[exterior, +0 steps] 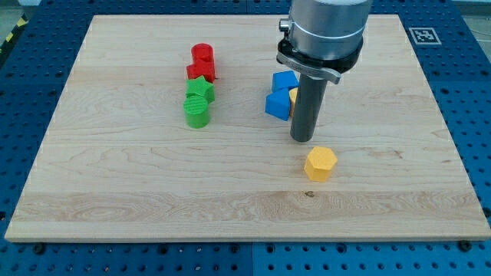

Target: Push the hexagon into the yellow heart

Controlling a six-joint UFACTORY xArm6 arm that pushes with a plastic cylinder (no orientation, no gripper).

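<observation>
The yellow hexagon (320,163) lies on the wooden board (115,184), right of centre toward the view's bottom. My tip (302,140) stands just above and slightly left of it, with a small gap. A sliver of a yellow block (292,96), apparently the yellow heart, shows at the rod's left edge; most of it is hidden behind the rod. It sits against two blue blocks, one higher (284,80) and one lower (275,104).
Two red blocks (202,54) (201,71) stand in a column left of centre. A green star (199,90) and another green block (196,113) are below them. The arm's grey body (322,31) hangs over the top centre.
</observation>
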